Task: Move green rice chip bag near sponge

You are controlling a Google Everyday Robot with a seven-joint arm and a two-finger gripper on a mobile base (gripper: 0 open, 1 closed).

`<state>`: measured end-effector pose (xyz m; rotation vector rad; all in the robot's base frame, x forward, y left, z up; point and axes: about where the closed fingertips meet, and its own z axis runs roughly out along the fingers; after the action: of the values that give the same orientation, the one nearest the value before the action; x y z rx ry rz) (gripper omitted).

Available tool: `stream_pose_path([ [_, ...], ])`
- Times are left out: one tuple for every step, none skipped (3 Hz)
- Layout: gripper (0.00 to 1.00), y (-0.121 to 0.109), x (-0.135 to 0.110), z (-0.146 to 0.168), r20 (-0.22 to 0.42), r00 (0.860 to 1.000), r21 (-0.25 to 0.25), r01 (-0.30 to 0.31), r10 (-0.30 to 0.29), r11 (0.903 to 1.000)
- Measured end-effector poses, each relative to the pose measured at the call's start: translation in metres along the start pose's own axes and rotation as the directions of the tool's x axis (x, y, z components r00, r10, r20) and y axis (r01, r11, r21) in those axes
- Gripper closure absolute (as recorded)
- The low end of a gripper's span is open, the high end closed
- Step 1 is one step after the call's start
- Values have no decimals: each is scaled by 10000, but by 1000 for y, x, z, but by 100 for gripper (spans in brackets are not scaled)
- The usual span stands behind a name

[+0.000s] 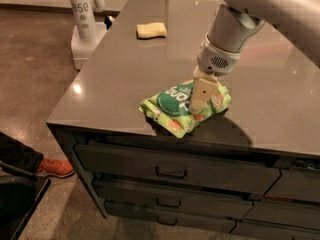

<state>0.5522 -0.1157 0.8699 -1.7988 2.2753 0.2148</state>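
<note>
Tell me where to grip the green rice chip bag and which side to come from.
Come straight down from above and pinch the crinkled middle of the green rice chip bag. It lies flat on the counter near the front edge, so its sides offer little to catch. The gripper hangs over that middle, likely a fair spot.

My arm [280,4] slopes in from the upper right, the white forearm angling down to the grey-banded wrist [217,61]; the tan gripper [197,103] hangs below it at mid-view, pointing down and tilted slightly left
</note>
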Motion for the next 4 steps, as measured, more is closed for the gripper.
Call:
stream_pose_path([
  [61,-7,-11,-7,-48,10000,-57,45,-45,10000],
  [85,-25,-33,-18,297,9996,-53,-33,34,10000],
  [100,-68,-59,-28,990,9926,283,-733,702,9969],
  [100,-99,-71,-34,1328,9829,713,-1382,1279,9878],
])
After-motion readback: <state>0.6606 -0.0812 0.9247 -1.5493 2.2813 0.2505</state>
